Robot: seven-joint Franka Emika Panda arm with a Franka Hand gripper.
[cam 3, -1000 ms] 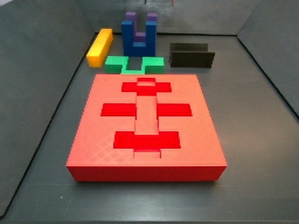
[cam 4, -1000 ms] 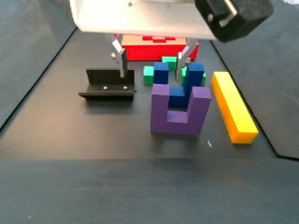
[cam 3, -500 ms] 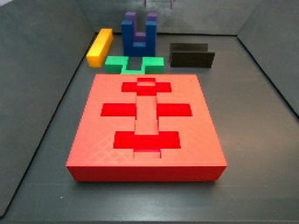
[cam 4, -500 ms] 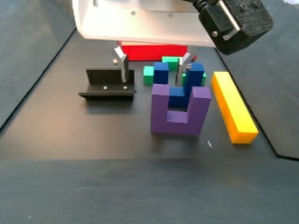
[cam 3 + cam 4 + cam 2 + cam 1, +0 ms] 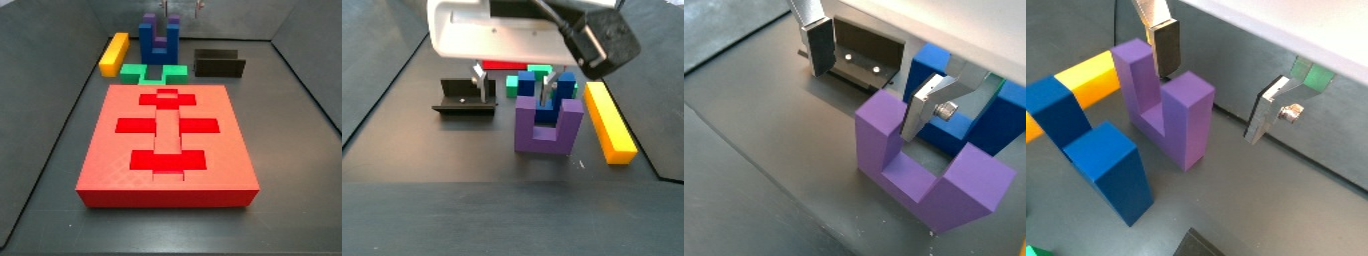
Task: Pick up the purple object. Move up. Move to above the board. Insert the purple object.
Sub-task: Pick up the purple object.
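Note:
The purple object (image 5: 547,124) is a violet U-shaped block standing prongs up on the dark floor, also seen in both wrist views (image 5: 1164,112) (image 5: 933,168). My gripper (image 5: 515,88) is open and empty just above it. One finger (image 5: 929,104) hangs by the slot next to a prong, and the other finger (image 5: 818,50) is outside that prong, toward the fixture. The gripper also shows in both wrist views (image 5: 1215,78) (image 5: 873,78). The red board (image 5: 167,140) with recessed cut-outs lies flat, apart from the block. In one side view the purple object is mostly hidden behind the blue block.
A blue U-shaped block (image 5: 564,84) stands right behind the purple one. A yellow bar (image 5: 609,121) lies beside them. A green piece (image 5: 154,72) lies between the blocks and the board. The dark fixture (image 5: 462,98) stands on the other side, close to my outer finger.
My gripper has come down toward the purple object, its fingers now near the prong tops. The blocks and board have not moved.

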